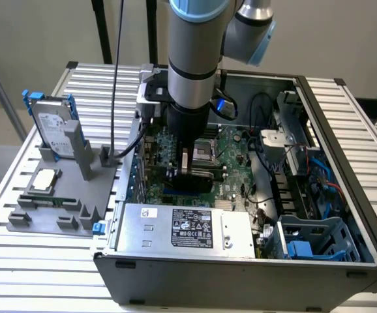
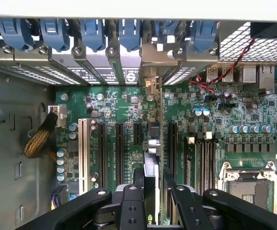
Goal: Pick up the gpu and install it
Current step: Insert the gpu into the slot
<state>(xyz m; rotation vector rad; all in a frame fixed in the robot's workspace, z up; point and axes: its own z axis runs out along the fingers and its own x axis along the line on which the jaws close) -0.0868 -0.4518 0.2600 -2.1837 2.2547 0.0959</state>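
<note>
A drive (image 1: 53, 130) in a blue frame stood in a grey fixture (image 1: 68, 222) on the slatted worktop (image 1: 6, 251), well off to the exterior view's left of the jaws. A square chip (image 1: 45, 179) and a memory stick (image 1: 42, 201) lay in the same fixture.

Beside it sat an open computer case (image 1: 241, 280), into which the arm (image 1: 192, 59) reached straight down. The jaws were clenched on the gpu (image 1: 198, 180), holding the dark card on edge directly beneath them, low over the green motherboard (image 1: 234, 147). A silver power supply (image 1: 182, 228) lay just in front of the jaws, on the camera's side. A blue-grey drive cage (image 1: 306, 244) stood in the case corner, to the exterior view's right of them.

From the wrist, the gpu (image 2: 153, 163) appeared edge-on between the two black fingers (image 2: 129, 211). It ran away from the jaws towards a row of blue clips (image 2: 93, 31) along the case's rear wall. Black expansion slots (image 2: 120, 153) lined the motherboard (image 2: 124, 103) close on either side of the card. A white slot (image 2: 84, 148) and a braided cable (image 2: 38, 141) lay farther out on one side, and the open processor socket (image 2: 248, 184) on the other. Whether the card's lower edge had entered a slot could not be told.
</note>
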